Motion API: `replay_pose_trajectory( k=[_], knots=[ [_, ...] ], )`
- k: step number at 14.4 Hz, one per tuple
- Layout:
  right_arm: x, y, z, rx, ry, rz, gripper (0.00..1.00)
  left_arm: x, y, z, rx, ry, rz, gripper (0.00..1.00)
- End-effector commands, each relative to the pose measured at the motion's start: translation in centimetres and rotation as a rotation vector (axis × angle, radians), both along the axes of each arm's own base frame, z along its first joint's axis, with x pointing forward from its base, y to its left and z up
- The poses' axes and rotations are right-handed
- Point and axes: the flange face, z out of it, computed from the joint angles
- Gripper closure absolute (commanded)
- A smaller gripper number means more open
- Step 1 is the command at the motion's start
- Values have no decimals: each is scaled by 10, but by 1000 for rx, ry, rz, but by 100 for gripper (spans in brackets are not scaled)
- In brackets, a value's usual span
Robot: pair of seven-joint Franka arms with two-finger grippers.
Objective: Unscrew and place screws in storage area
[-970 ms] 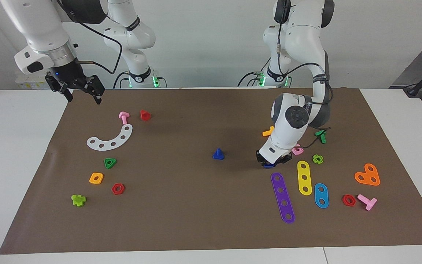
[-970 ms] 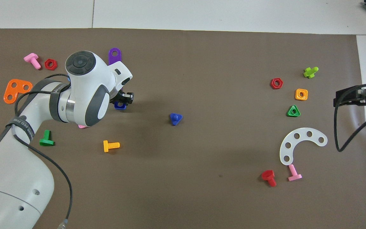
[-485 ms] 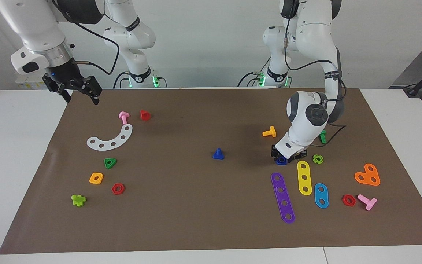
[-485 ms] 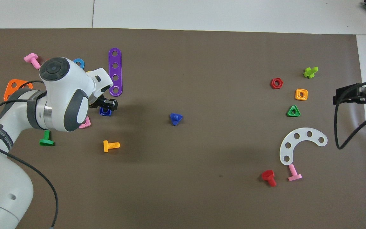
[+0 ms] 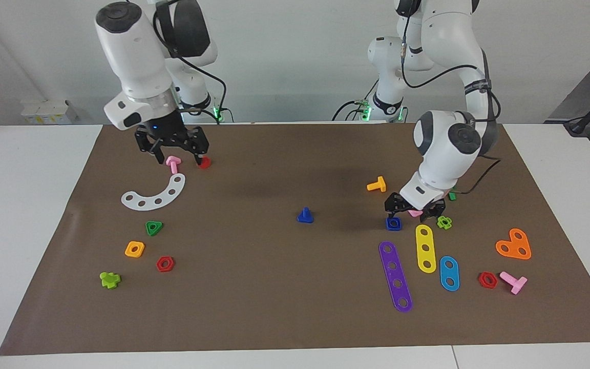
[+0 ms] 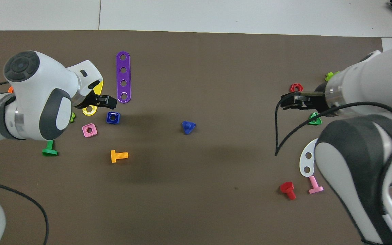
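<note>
Our left gripper hung low over the parts at the left arm's end of the worktop, its jaws spread wide and holding nothing. The dark-blue square nut lay loose on the brown mat just beside it. Our right gripper was also wide and empty, high over the parts in the storage area around the white curved strip.

The dark-blue bolt stood on its head, stem up, mid-mat, well apart from both grippers and not yet in the storage area.

We judged three risks:
- The bolt is small, so a pinch on the stem off centre could tip it or flick it away.
- The blue nut shares its colour, so it could be picked by mistake.
- The right gripper was high, but a sideways move lower down could knock the pink or red bolt.

From above, the right arm covered most of the white strip and the orange nut, and cut into the green triangular nut. The left arm hid most of the yellow strip and the orange plate. The left gripper was not touching the pink square nut near it.
</note>
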Motion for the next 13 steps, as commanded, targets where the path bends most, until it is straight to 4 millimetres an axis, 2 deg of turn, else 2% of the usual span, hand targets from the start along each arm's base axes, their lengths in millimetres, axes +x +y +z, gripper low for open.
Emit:
replay_pose_trajectory(
  k=[1, 4, 5, 6, 8, 9, 10, 11, 13],
  knots=[
    [12, 86, -70, 27, -20, -44, 0, -15, 40, 48, -25, 9, 44, 0],
    [5, 177, -123, 43, -45, -42, 0, -35, 89, 92, -18, 15, 52, 0],
    [1, 198, -133, 56, -60, -44, 0, -42, 102, 106, -19, 7, 45, 0],
    [0, 210, -141, 60, -74, -34, 0, -50, 112, 121, -22, -3, 57, 0],
    [6, 240, -166, 30, -97, 20, 0, -65, 121, 148, -22, -13, 73, 0],
    [5, 260, -185, 13, -92, 51, 0, -73, 123, 159, -9, -7, 80, 0],
    [4, 268, -197, 1, -93, 71, 0, -79, 122, 167, 19, 5, 96, 0],
    [6, 263, -199, -5, -104, 73, 7, -85, 114, 179, 52, 7, 121, 0],
    [0, 264, -210, -12, -96, 86, 29, -91, 95, 195, 78, 24, 145, 0]
  ],
)
